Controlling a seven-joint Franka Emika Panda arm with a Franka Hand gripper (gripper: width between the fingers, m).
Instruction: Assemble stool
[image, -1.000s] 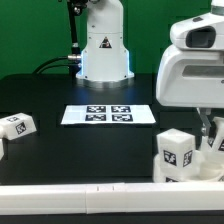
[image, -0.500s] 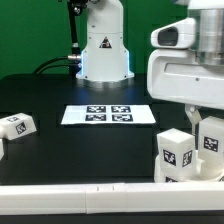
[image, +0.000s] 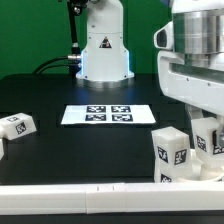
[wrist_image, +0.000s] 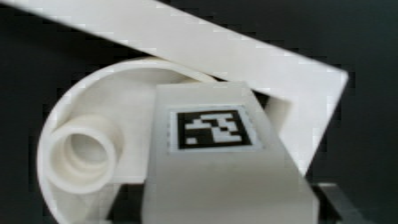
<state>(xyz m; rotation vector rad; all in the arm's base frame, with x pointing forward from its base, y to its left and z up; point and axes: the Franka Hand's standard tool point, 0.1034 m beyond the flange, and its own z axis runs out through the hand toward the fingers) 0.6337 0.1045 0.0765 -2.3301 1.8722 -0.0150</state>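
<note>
Your gripper is closed on a leg. In the wrist view its dark fingers sit tight against both sides of the leg, and the leg's tag faces the camera. The seat lies right behind that leg. You see its round rim and one raised socket just beside the leg, but you cannot tell whether leg and seat touch. A white bar slants across beyond the seat.

In the exterior view the arm hangs low at that view's right, near the front edge of the table, and the held leg and one finger on it show below the hand. A second leg stands upright just beside the gripper, on the exterior view's left of it. A third leg lies well apart, at that view's far left. The marker board lies mid-table.
</note>
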